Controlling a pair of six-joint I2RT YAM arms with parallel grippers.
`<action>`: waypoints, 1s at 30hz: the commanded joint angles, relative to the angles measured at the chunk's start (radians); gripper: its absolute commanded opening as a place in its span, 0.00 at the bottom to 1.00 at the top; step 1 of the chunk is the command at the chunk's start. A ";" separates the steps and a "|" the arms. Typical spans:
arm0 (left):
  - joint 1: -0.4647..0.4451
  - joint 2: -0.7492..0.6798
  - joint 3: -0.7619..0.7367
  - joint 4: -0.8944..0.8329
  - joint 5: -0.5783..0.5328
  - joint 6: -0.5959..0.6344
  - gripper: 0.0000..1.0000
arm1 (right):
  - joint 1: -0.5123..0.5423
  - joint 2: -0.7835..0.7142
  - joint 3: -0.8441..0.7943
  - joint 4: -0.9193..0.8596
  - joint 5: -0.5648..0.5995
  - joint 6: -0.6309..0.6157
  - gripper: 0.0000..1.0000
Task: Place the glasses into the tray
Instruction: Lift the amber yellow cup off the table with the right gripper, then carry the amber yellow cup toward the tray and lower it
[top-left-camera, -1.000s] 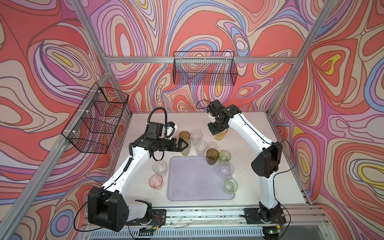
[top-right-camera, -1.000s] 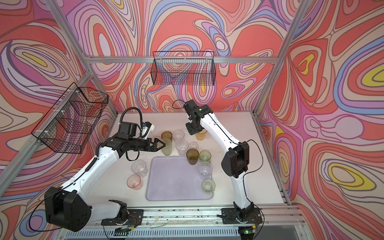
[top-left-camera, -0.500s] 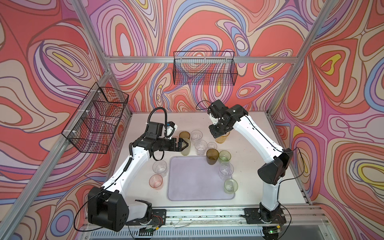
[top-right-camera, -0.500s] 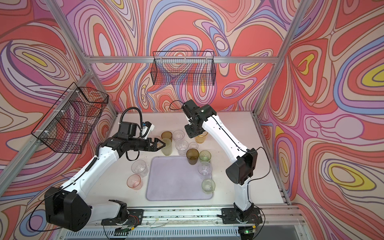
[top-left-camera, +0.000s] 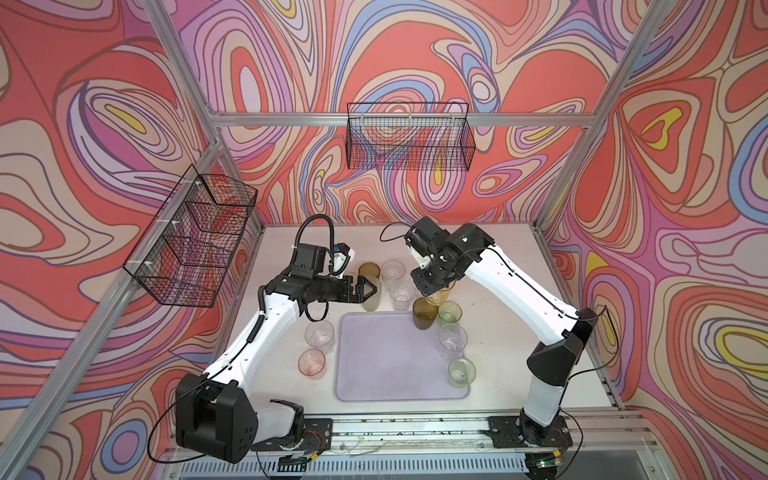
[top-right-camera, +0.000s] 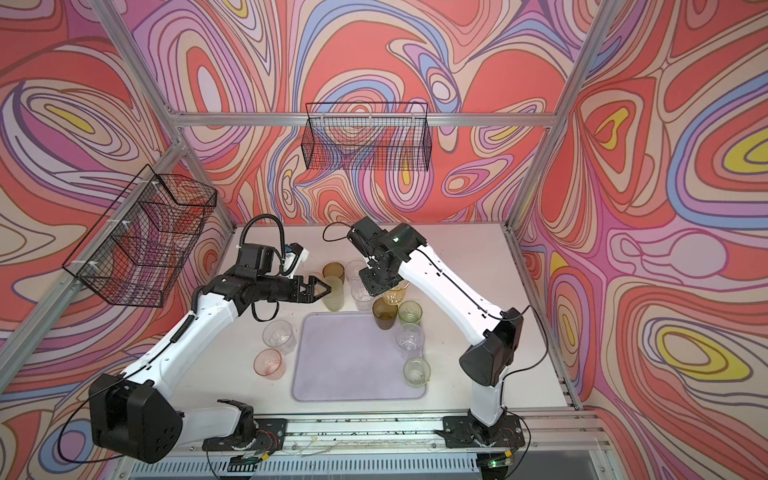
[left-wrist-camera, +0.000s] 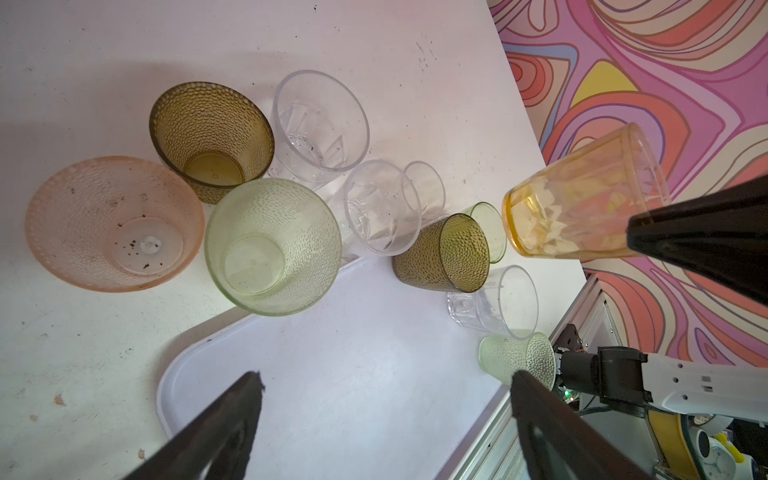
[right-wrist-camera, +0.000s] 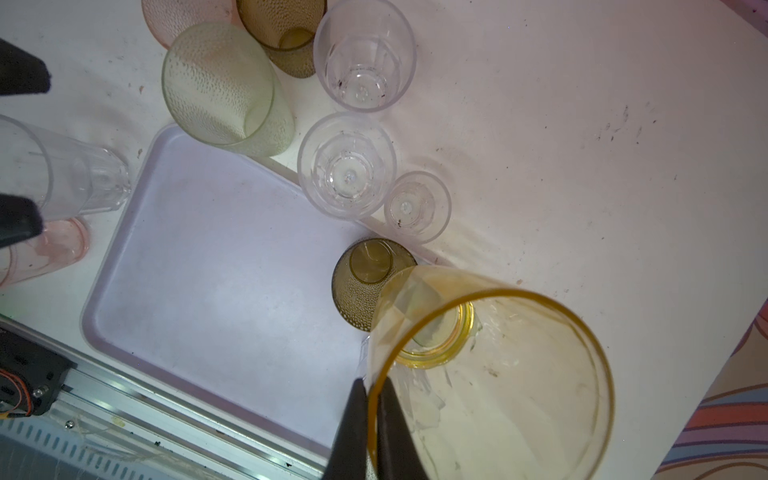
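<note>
The pale lilac tray lies at the table's front middle. My right gripper is shut on the rim of an amber glass, hanging above the tray's far right corner. An olive-brown glass, a clear one and a pale green one stand along the tray's right side. My left gripper is open and empty beside a tall pale green glass. Several more glasses stand behind the tray and to its left.
Black wire baskets hang on the back wall and the left wall. An aluminium rail runs along the table's front edge. A clear glass and a pink glass stand close to the tray's left rim.
My right gripper has carried the amber glass forward, toward the tray's far right corner, and its elbow has swung out to the right. The left arm has not moved.
</note>
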 joint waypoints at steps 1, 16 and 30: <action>-0.002 -0.012 -0.003 0.005 0.008 0.005 0.96 | 0.034 -0.047 -0.029 -0.009 0.021 0.044 0.00; -0.001 -0.005 -0.001 0.002 0.007 0.004 0.96 | 0.197 -0.057 -0.108 -0.010 0.044 0.184 0.00; -0.002 -0.001 0.001 0.010 -0.007 0.002 0.96 | 0.264 -0.118 -0.274 0.127 0.020 0.186 0.00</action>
